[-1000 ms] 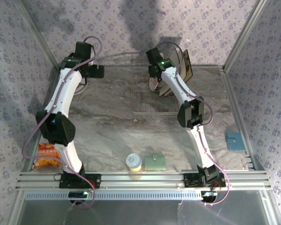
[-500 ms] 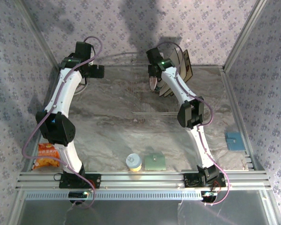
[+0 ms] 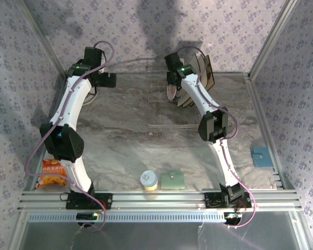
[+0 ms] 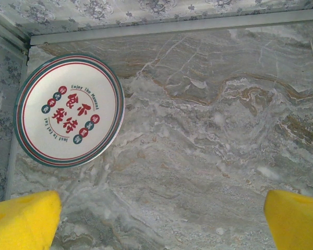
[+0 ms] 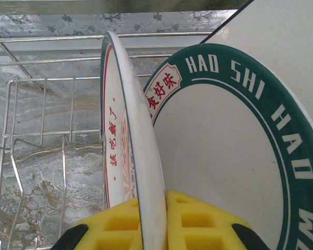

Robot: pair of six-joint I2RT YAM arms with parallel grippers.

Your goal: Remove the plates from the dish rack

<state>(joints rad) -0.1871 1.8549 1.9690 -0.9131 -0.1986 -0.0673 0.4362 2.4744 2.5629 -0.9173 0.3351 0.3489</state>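
The wire dish rack (image 5: 41,130) stands at the back of the table (image 3: 120,135). In it stands upright a round white plate (image 5: 141,156) with red print and a teal rim, and my right gripper (image 5: 154,224) is shut on its upper edge, one yellow pad on each side. Right behind it leans a second round plate (image 5: 224,156) with a broad green lettered rim, then a cream square plate (image 5: 287,41). From above, my right gripper (image 3: 172,88) sits over the rack (image 3: 151,107). My left gripper (image 4: 159,224) hangs open above bare table, near a round plate (image 4: 68,109) lying flat in the far left corner.
An orange snack bag (image 3: 52,173) lies by the left arm's base. A small lidded cup (image 3: 149,180) and a green square pad (image 3: 172,179) sit near the front edge. A blue object (image 3: 261,155) lies at the right. Patterned walls enclose the table.
My right gripper's jaws have closed onto the rim of the upright round plate. Both arms have barely shifted.
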